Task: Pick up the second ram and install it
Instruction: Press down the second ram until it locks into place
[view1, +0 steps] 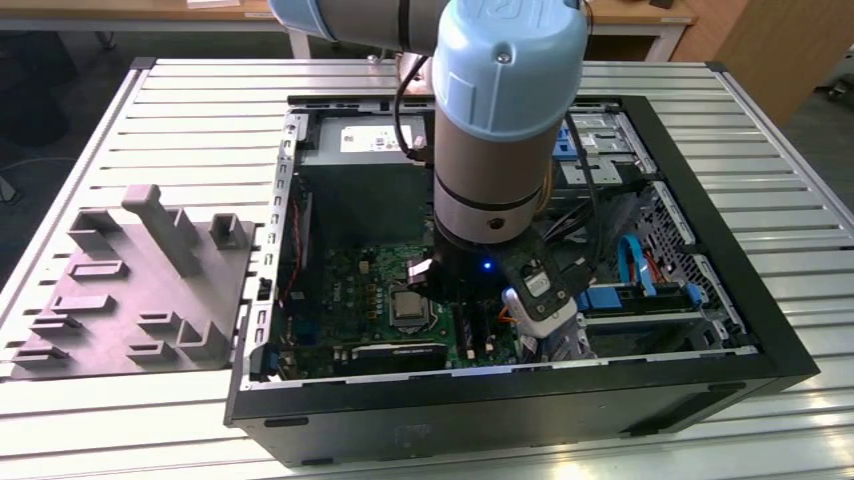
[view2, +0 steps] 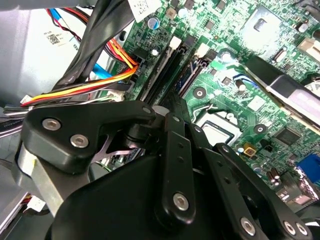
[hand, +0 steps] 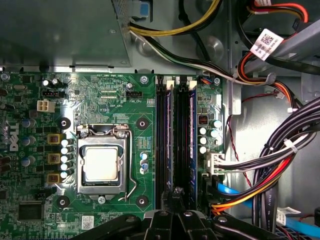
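1. Hovering low inside the open computer case (view1: 694, 370), the gripper (hand: 176, 200) sits right over the middle of the memory slots (hand: 176, 135), beside the CPU socket (hand: 101, 162).
2. Both wrist views show black finger linkage drawn close together at the tip, the fingers fully shut, but the contact point is hidden; cannot tell whether the fingers are clamped on anything.
3. The second ram: cannot tell for sure. Blue-green strips (hand: 192, 125) sit in the slots in the first wrist view; judging by that, a module is already in or going in here, but which one is unclear.
4. Risk: if the module is not square to the slot, pushing down could jam it or bend it against the slot wall.
5. Risk: end clips at the far end (hand: 170, 81) may not latch if the push lands at one end, leaving the stick tilted.
6. Risk: the cable bundle (hand: 270, 165) lies near the slots; sideways drift could snag the wires.
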